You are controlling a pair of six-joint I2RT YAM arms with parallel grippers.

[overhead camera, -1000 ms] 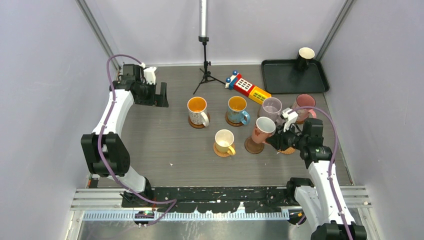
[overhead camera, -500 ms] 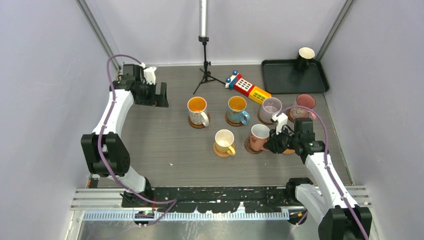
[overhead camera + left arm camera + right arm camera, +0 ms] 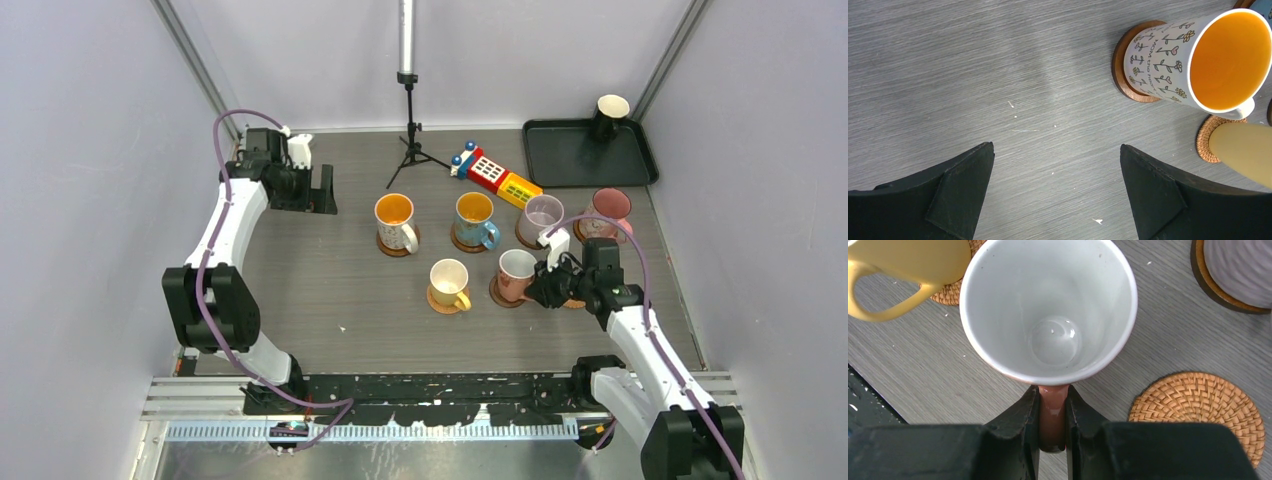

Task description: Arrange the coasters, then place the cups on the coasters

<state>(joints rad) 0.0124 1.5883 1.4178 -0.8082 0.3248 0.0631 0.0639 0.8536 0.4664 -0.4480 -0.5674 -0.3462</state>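
My right gripper (image 3: pixel 1052 412) clamped on pink cup (image 3: pixel 1048 310) handle, yellow cup (image 3: pixel 913 260) near its rim, left gripper (image 3: pixel 1056 146) spread wide over bench (image 3: pixel 948 75)

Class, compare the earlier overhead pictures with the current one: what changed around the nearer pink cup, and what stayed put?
The right tool, shut on the handle of the pink cup, brought it from tilted to upright and down over its brown coaster, shifting slightly left; it has not let go. The left tool stayed open and still, and the yellow cup did not move.
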